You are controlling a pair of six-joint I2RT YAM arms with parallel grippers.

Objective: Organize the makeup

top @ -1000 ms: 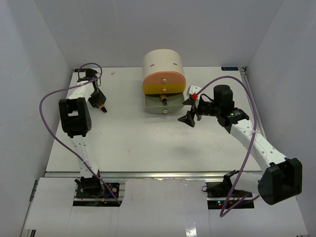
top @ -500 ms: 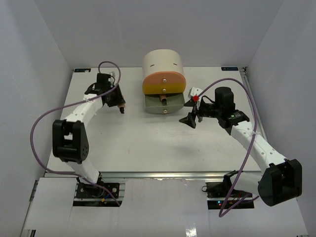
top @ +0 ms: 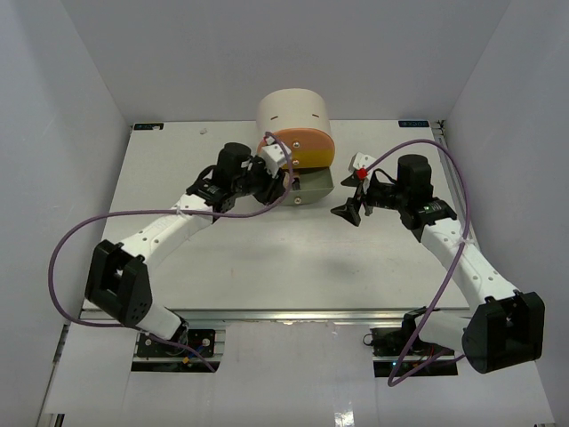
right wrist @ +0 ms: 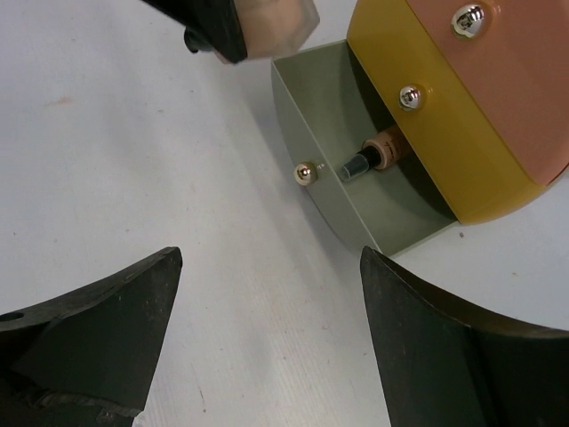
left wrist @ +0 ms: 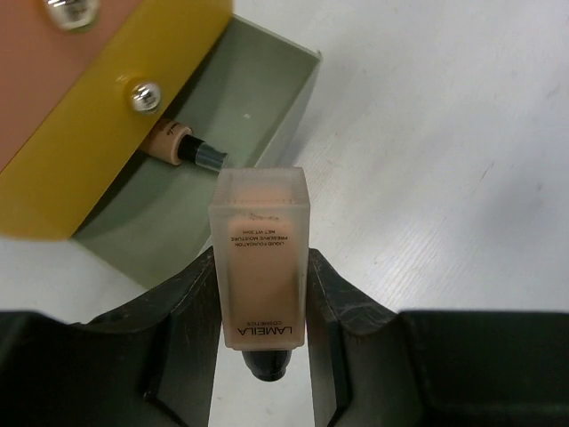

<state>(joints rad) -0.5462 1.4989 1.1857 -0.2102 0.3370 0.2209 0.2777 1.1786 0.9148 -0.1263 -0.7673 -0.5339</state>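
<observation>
A tan foundation bottle (left wrist: 262,253) with a dark cap is clamped between the black fingers of my left gripper (left wrist: 262,298), cap end toward the wrist. It hangs just in front of the open pale green drawer (left wrist: 295,96) at the bottom of the cream drawer unit (top: 293,116). A second tan, dark-capped bottle (left wrist: 182,147) lies inside that drawer, also seen in the right wrist view as the bottle (right wrist: 378,153). My right gripper (top: 345,196) stands open to the right of the drawer, with nothing between its fingers (right wrist: 98,325). No other makeup shows.
The drawer unit's peach and yellow drawer fronts (right wrist: 444,116) are closed above the green drawer (right wrist: 298,116), each with a small metal knob. Purple cables loop from both arms over the white table (top: 267,258). Grey walls enclose the table on three sides.
My left arm has swung from the table's far left across to the drawer unit, carrying the bottle. The right gripper has drifted slightly to the right and stayed open.
</observation>
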